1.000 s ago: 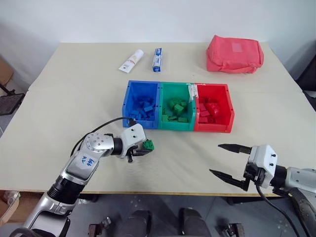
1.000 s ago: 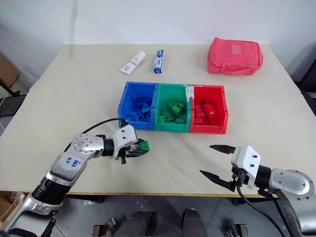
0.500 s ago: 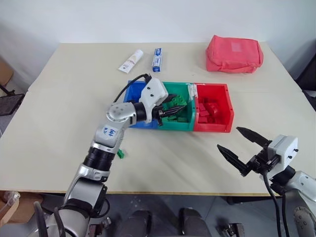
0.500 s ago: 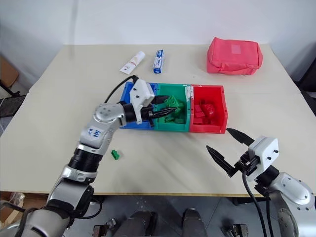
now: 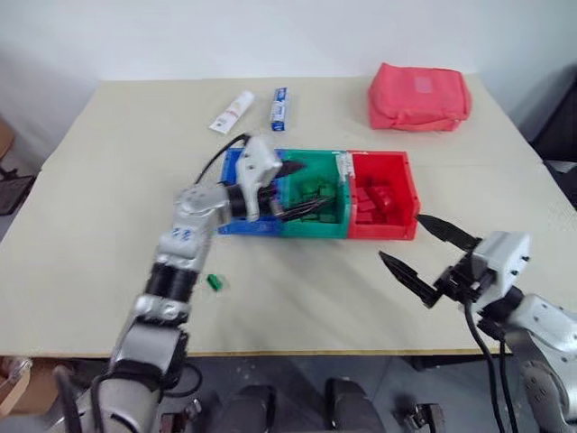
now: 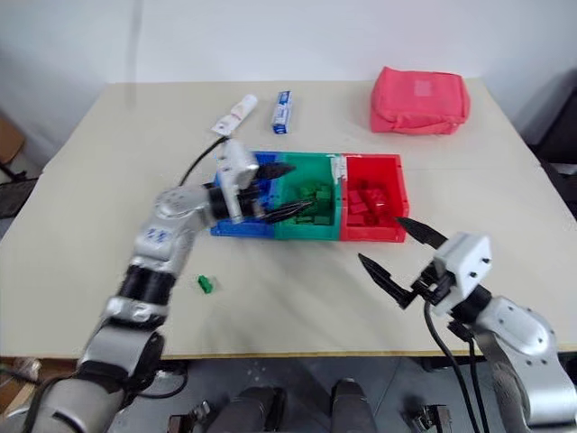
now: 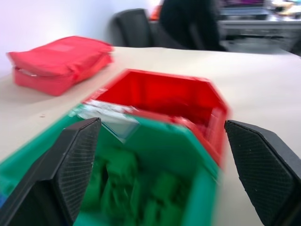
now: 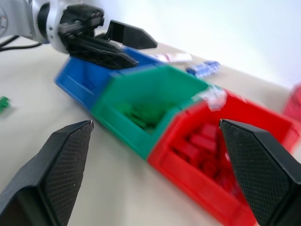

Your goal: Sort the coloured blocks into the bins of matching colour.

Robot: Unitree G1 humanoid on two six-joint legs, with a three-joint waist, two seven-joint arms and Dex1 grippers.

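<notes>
Spread wide and holding nothing, the jaws of the left gripper [image 5: 293,188] hang over the green bin [image 5: 317,230], at the edge it shares with the blue bin [image 5: 236,225]; that placement fits a drop into the matching colour, and the left wrist view looks nearly level across the bins, with green blocks [image 6: 312,195] piled inside low between its fingers. The right gripper [image 5: 422,254] is parted just as wide and empty, held above bare table [image 5: 108,180] on the near side of the red bin [image 5: 383,233], apart from it, likely waiting clear of the other arm's work. All three bins stand joined in a row, blue, green, red, each already holding blocks of its own colour. One loose green block [image 5: 214,283] lies on the table near the left arm, well apart from the bins, so I judge the sorting nearly done with that piece left. A white tube, a blue-and-white box and a pink-red pouch [image 5: 417,96] sit at the far edge, no part of the job
</notes>
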